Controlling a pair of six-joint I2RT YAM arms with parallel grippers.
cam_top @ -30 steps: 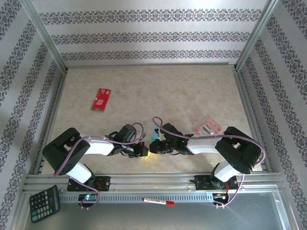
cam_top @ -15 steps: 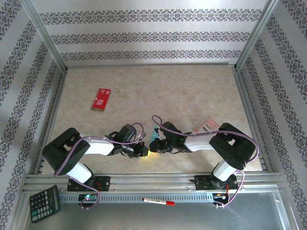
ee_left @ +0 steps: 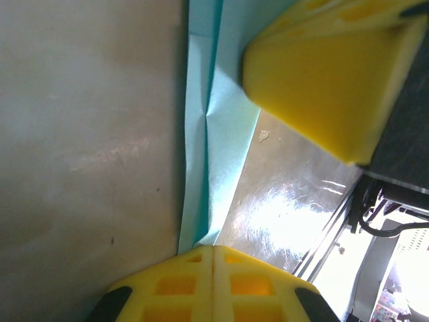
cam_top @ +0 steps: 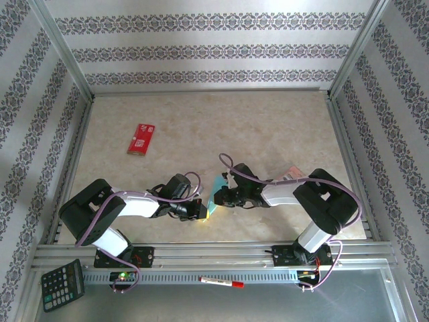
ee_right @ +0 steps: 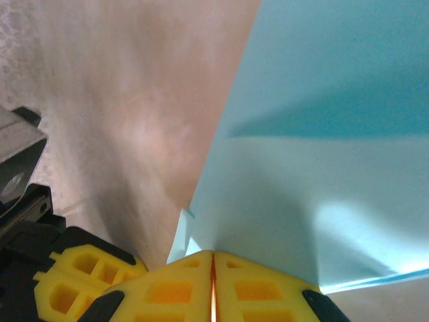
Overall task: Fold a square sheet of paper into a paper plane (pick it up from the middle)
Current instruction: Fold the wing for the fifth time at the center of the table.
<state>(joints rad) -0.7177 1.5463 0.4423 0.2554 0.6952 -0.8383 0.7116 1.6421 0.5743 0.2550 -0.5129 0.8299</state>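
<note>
Pinching square sheet of paper [ee_right: 301,174] with left gripper [ee_left: 213,249] and right gripper [ee_right: 213,255] pressed together on it. Looks thin, floppy, tear-prone, so probably best held at the layered crease.

The left arm [cam_top: 137,204] and right arm [cam_top: 281,194] are white with black joints. Purple cables [cam_top: 196,178] run along both. Yellow fingers [ee_left: 194,305] have square cut-outs.
</note>
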